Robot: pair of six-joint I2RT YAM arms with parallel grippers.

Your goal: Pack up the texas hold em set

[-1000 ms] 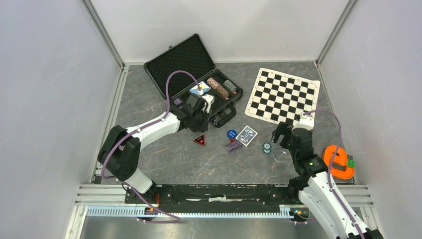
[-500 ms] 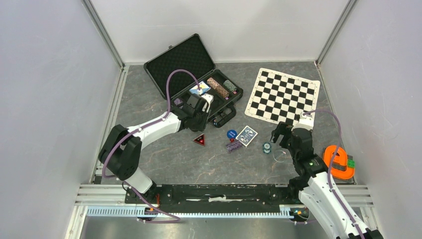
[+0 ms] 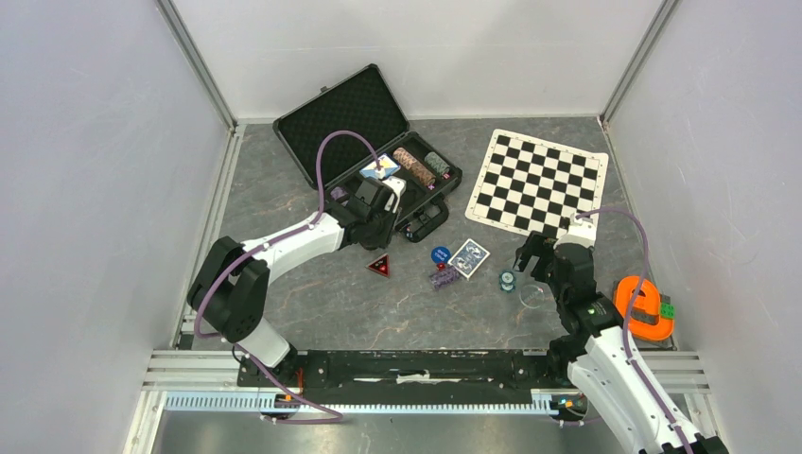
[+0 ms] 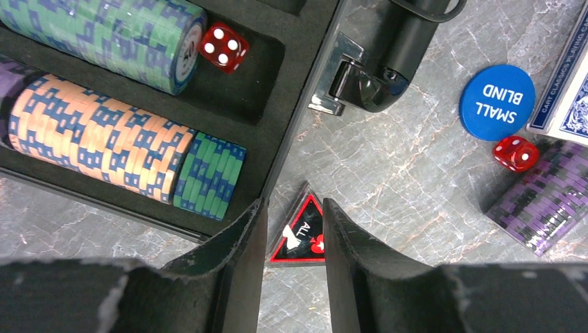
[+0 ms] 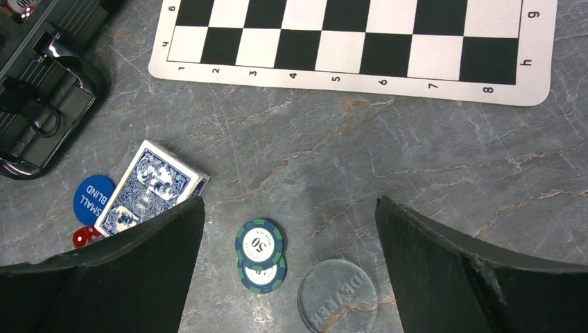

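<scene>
The black briefcase (image 3: 345, 118) lies open at the back, with orange-blue (image 4: 97, 139) and green (image 4: 104, 35) chip stacks and a red die (image 4: 223, 47) in its foam. My left gripper (image 4: 295, 208) hangs just off the case's front edge, slightly open and empty, over a black-red triangular "ALL IN" button (image 4: 303, 232). On the table lie a blue SMALL BLIND button (image 4: 497, 102), a red die (image 4: 515, 153), a purple chip stack (image 4: 548, 201) and a blue-backed deck (image 5: 149, 187). My right gripper (image 5: 289, 205) stands wide open above two green chips (image 5: 260, 253) and a clear DEALER button (image 5: 338, 296).
The checkered chess mat (image 3: 536, 180) lies flat at the back right. An orange plastic object (image 3: 645, 307) sits by the right wall, beside my right arm. The case's handle and latch (image 4: 409, 48) stick out toward the loose pieces.
</scene>
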